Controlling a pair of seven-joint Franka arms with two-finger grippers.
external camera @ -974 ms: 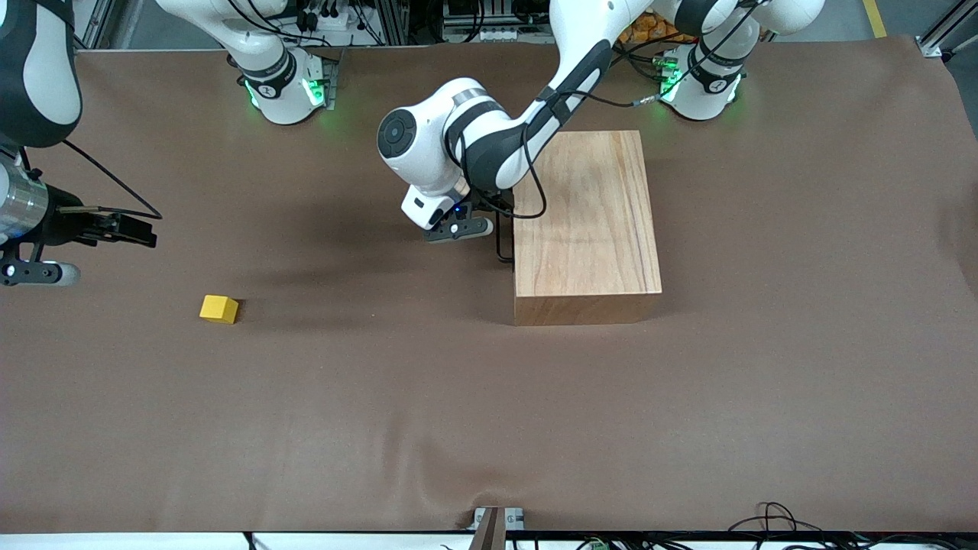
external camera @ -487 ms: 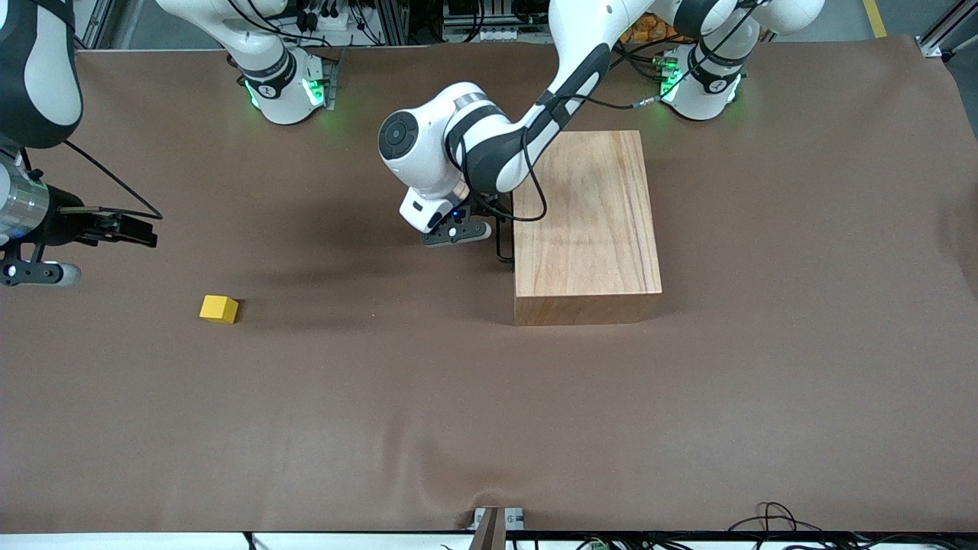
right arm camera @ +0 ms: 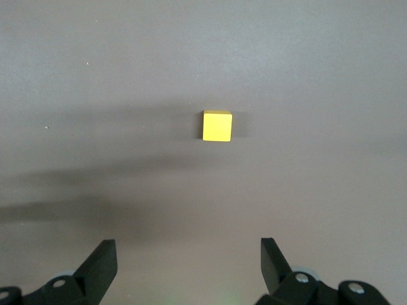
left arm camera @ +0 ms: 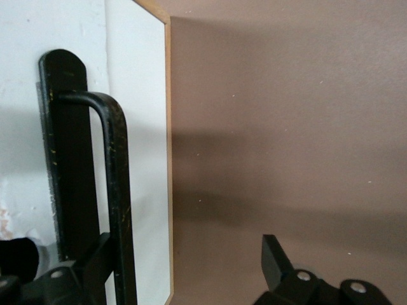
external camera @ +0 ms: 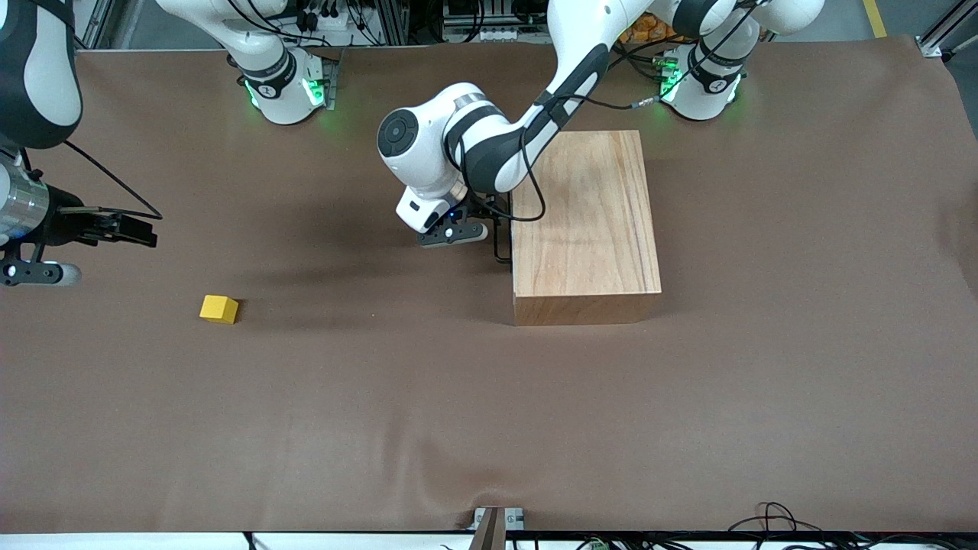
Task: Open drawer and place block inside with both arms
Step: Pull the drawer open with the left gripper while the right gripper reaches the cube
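The wooden box [external camera: 584,221] stands mid-table, its drawer pushed in flush. The drawer's white front [left arm camera: 137,127] carries a black wire handle [external camera: 501,246]. In the left wrist view the handle [left arm camera: 117,184] stands just inside one finger [left arm camera: 102,257]. My left gripper [external camera: 489,228] is open at the drawer front, as the left wrist view of that gripper [left arm camera: 189,254] shows. The yellow block [external camera: 219,308] lies on the cloth toward the right arm's end. My right gripper [external camera: 145,229] hovers open, apart from the block. The right wrist view has the block [right arm camera: 217,126] ahead of that gripper [right arm camera: 187,254].
A brown cloth [external camera: 489,412] covers the whole table. The two green-lit arm bases [external camera: 286,92] [external camera: 699,88] stand along the edge farthest from the front camera. Cables [external camera: 772,519] lie at the table edge nearest the front camera.
My left gripper has shifted slightly away from the box front, toward the right arm's end. The drawer front has not visibly moved. The right arm and the block stay put.
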